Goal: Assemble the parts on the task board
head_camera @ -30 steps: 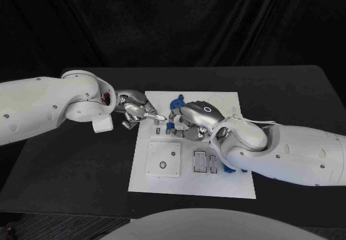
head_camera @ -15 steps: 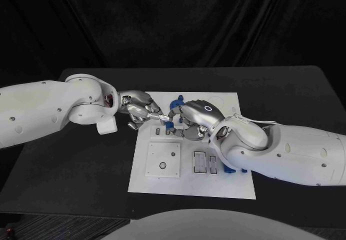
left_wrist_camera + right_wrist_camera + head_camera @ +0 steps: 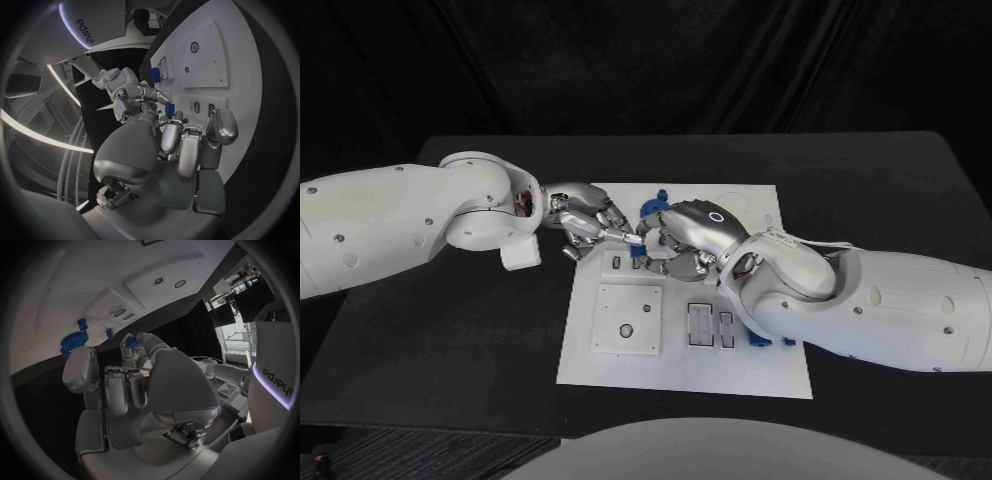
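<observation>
Both hands meet over the far left part of the white task board. The left hand and right hand curl their fingers close around a small blue part, mostly hidden between them; I cannot tell which hand actually grips it. Another blue part lies near the board's far edge.

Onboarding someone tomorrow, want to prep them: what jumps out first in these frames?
The two silver hands meeting fingertip to fingertip over the far part of the white task board: the left robot hand reaching in from its side, the right robot hand facing it. Small blue parts sit right by their fingers, though whether either hand holds one is hard to tell. Nearer the robot, a raised white square block with holes lies on the board.
</observation>
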